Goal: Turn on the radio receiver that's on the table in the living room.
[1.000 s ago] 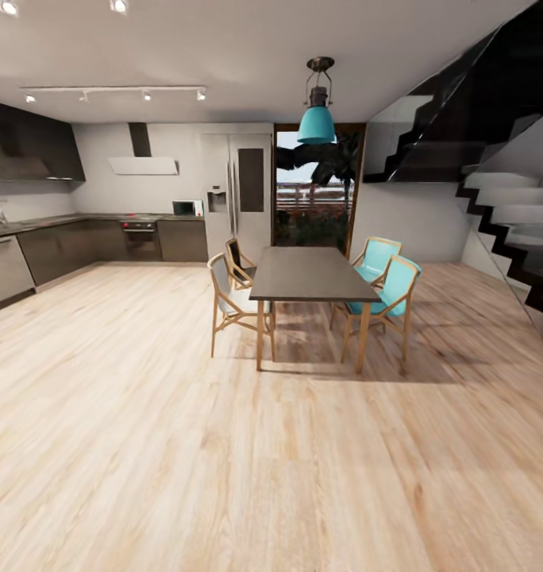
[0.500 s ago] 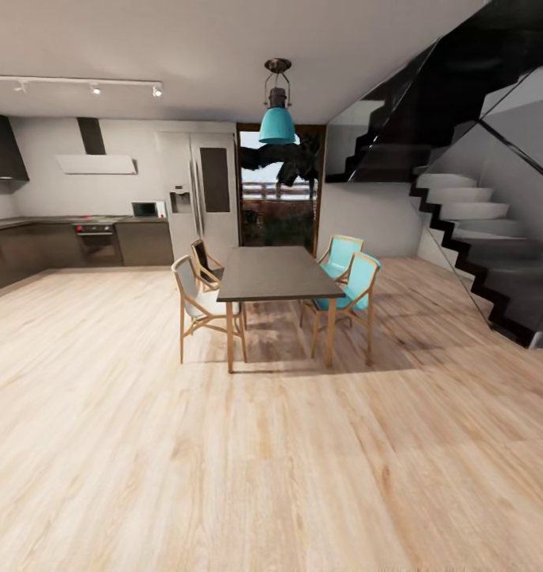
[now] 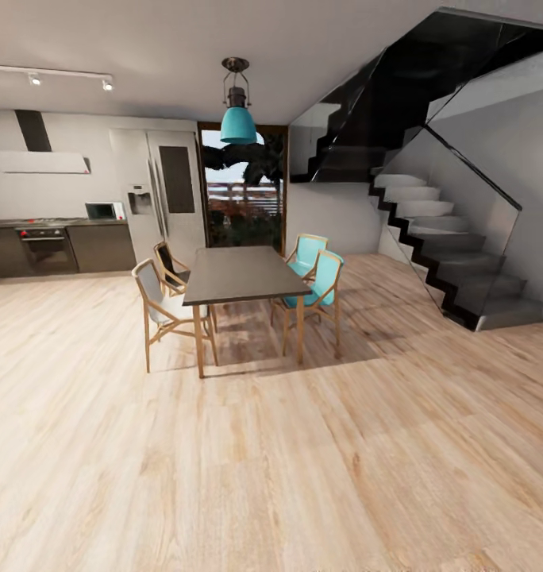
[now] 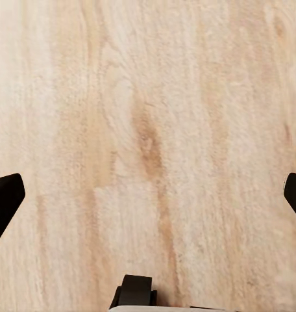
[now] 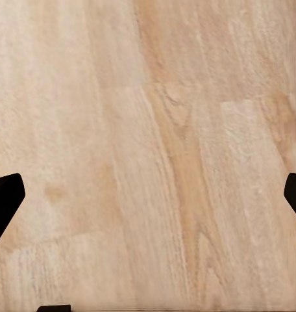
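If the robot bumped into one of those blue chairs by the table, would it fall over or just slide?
Probably slide more than fall. The nearer blue chair stands on four thin wooden legs splayed outwards, which should steady it. Its slim frame looks light, so a low push would likely scoot it over the smooth wood floor. A shove high on the backrest might tip it.

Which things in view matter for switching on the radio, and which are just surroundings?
For the job:
- left gripper, open over the wood floor
- right gripper, open over the floor

Just surroundings:
- dark dining table
- turquoise chairs
- white chair
- teal pendant lamp
- staircase
- fridge
- oven
- microwave
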{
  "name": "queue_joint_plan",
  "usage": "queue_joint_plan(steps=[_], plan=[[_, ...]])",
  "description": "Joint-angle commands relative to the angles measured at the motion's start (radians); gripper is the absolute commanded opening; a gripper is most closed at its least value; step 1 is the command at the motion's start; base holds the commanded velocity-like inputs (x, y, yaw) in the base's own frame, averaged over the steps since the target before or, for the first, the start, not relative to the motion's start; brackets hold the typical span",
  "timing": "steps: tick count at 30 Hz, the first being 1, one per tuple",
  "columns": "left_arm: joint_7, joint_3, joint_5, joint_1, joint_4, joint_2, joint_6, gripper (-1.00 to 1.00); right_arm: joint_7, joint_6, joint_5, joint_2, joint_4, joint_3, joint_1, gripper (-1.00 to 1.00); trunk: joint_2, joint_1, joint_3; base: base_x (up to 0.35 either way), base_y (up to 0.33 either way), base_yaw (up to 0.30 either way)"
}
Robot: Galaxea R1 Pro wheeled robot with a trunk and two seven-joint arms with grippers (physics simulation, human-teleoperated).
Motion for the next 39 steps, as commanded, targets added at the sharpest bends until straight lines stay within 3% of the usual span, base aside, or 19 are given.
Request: queue_joint_plan(steps=[1,39], plan=[[0.000,0.000,0.000,0.000,0.000,0.000,0.000,1.00,0.000,0.000,0.000,0.000,0.000,0.000,0.000,1.00,0.000,0.000,0.000,0.000,0.000,-0.277],[0.000,0.000,0.000,0.000,0.000,0.001,0.000,1.00,0.000,0.000,0.000,0.000,0.000,0.000,0.000,1.00,0.000,0.000,0.000,0.000,0.000,-0.277]])
